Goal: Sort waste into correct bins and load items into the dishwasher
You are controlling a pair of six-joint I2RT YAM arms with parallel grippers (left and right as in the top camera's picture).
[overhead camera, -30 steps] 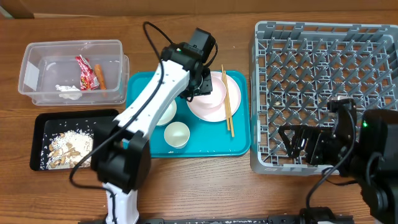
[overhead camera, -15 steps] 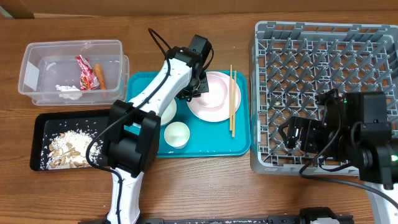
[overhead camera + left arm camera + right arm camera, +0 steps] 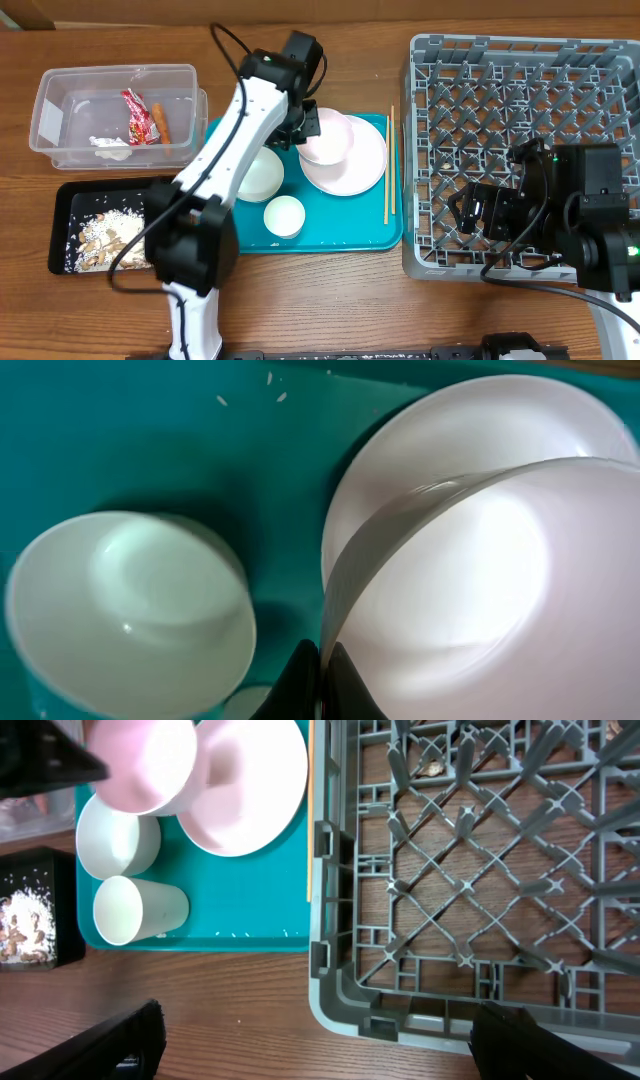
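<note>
Left wrist: bowl (image 3: 470, 570) rim pinched in left gripper (image 3: 322, 680), over plate (image 3: 480, 420).

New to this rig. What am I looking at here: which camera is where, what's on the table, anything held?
Two robot arms at a table. One picture looks down from above; the other two come from a camera on each wrist. The left claw is shut on the rim of a pale bowl, over a pink plate. The right claw hangs open, empty, at the edge of the grey dish rack. On the teal tray: a white bowl, a cup, chopsticks. At the left, a clear tub with wrapper, carrot and tissue, and a black tray of crumbs.
</note>
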